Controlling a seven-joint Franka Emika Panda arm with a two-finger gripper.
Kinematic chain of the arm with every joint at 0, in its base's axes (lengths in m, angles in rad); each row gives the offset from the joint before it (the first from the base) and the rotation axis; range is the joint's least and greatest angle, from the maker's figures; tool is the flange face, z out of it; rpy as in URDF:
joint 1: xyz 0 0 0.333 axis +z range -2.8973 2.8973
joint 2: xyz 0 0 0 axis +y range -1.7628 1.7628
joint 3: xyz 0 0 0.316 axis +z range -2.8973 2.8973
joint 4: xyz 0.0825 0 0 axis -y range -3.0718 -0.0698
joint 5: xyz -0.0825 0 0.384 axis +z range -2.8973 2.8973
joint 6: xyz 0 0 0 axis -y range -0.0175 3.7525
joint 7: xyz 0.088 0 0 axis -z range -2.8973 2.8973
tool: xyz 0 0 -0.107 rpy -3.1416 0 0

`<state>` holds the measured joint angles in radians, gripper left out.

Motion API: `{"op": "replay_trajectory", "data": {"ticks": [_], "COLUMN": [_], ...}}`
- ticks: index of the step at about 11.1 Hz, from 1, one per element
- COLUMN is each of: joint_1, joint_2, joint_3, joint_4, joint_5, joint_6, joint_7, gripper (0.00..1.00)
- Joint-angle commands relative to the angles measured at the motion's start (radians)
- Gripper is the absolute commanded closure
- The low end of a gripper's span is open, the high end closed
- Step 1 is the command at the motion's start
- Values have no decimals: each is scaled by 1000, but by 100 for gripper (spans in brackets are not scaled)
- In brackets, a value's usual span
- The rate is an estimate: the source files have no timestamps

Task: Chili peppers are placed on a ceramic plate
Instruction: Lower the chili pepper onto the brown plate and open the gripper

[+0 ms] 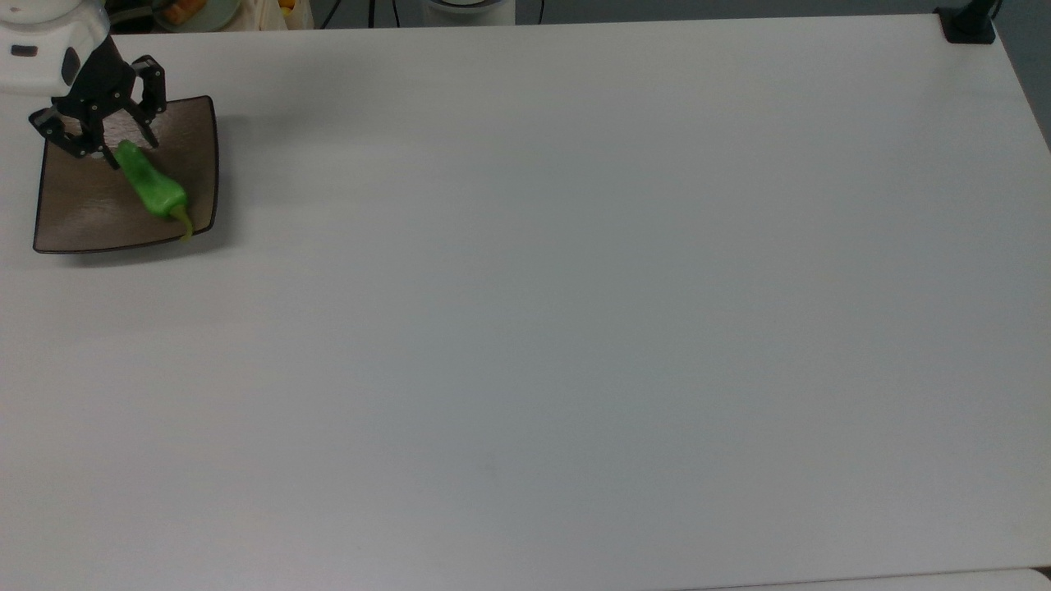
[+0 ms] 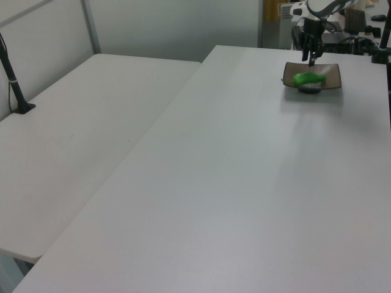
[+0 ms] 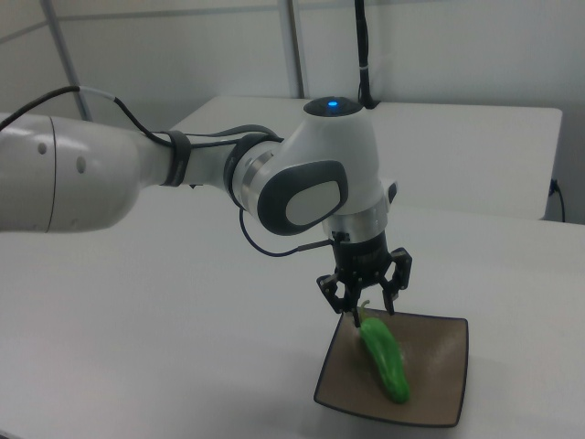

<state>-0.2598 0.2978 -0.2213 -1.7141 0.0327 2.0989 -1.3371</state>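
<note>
A bright green, glossy, tapering chili pepper (image 1: 149,185) (image 2: 308,79) (image 3: 384,357) is lying flat on a square, glossy brown ceramic plate (image 1: 78,217) (image 2: 330,79) (image 3: 439,380) with a thin dark rim. In the top view, its thin olive stem (image 1: 183,223) is reaching toward the plate's lower right corner. The plate is sitting at the top view's far left of the pale surface (image 1: 575,312).

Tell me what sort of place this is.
Probably a robotics lab or test room: a robot arm works over a plain white table holding just a brown plate and a green pepper, with cables and gear behind.
</note>
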Motion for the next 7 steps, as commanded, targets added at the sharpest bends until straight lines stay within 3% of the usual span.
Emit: {"op": "replay_trajectory", "data": {"ticks": [1, 4, 7], "joint_1": [5, 16, 37], "joint_2": [-29, -42, -71], "joint_3": [0, 0, 11], "joint_4": [-36, -33, -18], "joint_5": [24, 26, 27], "joint_6": [24, 3, -114], "joint_7": [-24, -10, 73], "gripper": [0, 0, 0]}}
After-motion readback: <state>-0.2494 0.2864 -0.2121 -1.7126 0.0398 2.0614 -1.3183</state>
